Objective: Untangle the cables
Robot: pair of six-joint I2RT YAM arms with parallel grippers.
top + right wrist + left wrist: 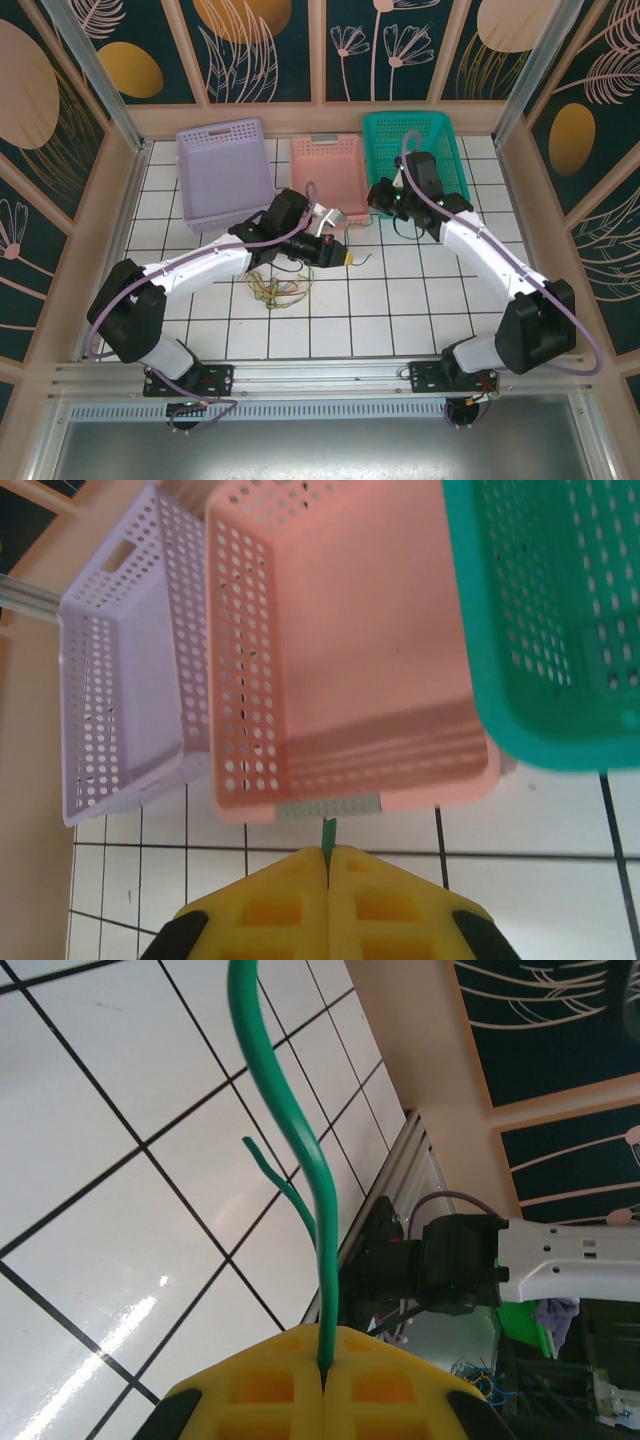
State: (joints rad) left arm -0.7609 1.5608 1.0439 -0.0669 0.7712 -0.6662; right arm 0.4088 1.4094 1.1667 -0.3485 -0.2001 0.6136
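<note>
1. The left pincer (344, 258) is over the middle of the worktop (400, 300), just on the near side of the pink basket (328, 175).
2. In the left wrist view, the left pincer (325, 1385) has its yellow fingers (270, 1390) pressed together. They are clenched on a green cable (300, 1130).
3. That green cable rises from the seam between the fingers. It bends once and runs on over the white tiles to the top edge of that view.
4. A second green strand (278, 1175), thinner-looking, lies just beside it and ends in a free tip. I cannot tell whether it is part of the same cable.
5. The right pincer (384, 203) is held at the near left corner of the teal basket (415, 150), between that basket and the pink one.
6. In the right wrist view, the right pincer (328, 865) is also clenched. A short green cable tip (328, 832) is pinched in the seam of its yellow fingers (385, 900) and pokes out toward the pink basket (340, 660).
7. I cannot tell whether both pincers hold the same cable.
8. The tangle of cables (280, 290), with yellow, green and brownish loops, lies on the tiles. It is near and slightly left of the left pincer, close beside the left arm.
9. Three baskets stand in a row along the far side of the worktop. The lilac basket (225, 170) is on the left, the pink basket in the middle and the teal basket on the right.
10. In the right wrist view, the lilac basket (120, 700) and the pink one touch side by side. The teal basket (540, 610) overlaps the pink basket's right edge.
</note>
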